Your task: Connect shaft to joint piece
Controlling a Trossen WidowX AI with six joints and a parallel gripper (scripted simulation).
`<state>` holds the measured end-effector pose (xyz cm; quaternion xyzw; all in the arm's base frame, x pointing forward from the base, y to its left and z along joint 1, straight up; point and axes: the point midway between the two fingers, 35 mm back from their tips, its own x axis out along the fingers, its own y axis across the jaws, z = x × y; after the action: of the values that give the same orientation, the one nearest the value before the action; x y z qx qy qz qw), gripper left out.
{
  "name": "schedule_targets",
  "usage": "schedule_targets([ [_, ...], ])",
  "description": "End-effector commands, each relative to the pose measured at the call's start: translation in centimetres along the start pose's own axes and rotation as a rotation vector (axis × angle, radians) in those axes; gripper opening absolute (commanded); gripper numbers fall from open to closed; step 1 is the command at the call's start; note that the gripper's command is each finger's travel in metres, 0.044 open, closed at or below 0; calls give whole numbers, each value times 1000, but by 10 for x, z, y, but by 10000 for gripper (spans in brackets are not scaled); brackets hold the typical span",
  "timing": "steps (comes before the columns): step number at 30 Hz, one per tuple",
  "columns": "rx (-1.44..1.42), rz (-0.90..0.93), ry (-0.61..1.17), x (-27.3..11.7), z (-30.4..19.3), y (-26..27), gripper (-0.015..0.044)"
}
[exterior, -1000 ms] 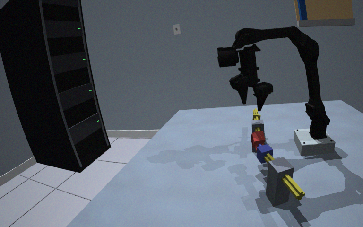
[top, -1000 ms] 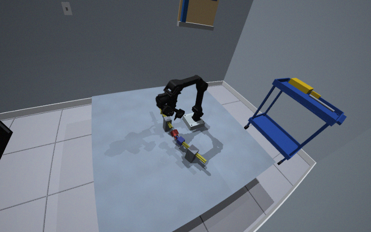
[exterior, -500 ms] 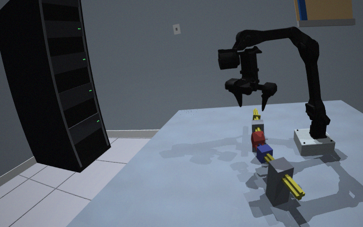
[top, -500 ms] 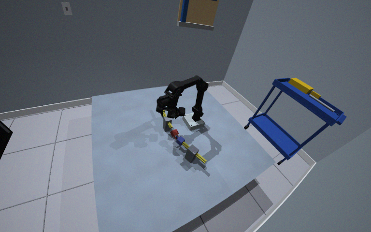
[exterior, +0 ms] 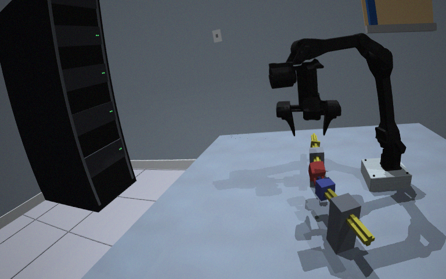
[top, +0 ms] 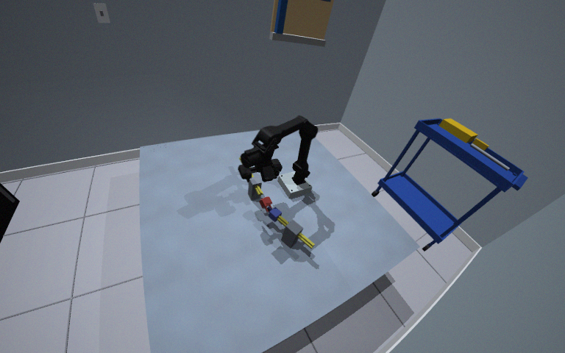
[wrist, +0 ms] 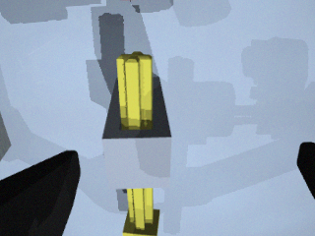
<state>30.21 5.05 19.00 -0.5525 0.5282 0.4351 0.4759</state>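
The red joint piece is hinged to a blue piece on the first yellow shaft, which runs through the first grey block. The red piece's opening is hidden from the top and exterior views. The second yellow shaft passes through the second grey block. Its near end faces the red piece, with a small gap in the top view. A yellow collar sits behind that block. My gripper is open and empty above the shaft, its fingers on either side.
The arm's pale base stands on the light blue table top, to the right of the shaft line in the exterior view. A blue cart and a black rack stand off the table.
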Motion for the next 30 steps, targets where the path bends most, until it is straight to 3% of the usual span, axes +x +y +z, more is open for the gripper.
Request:
schedule_targets([
  [1,-112,4,18,3,0,2,440],
  [10,-191,3,27,7,1,1,440],
  [30,-186,7,24,81,16,4,440],
])
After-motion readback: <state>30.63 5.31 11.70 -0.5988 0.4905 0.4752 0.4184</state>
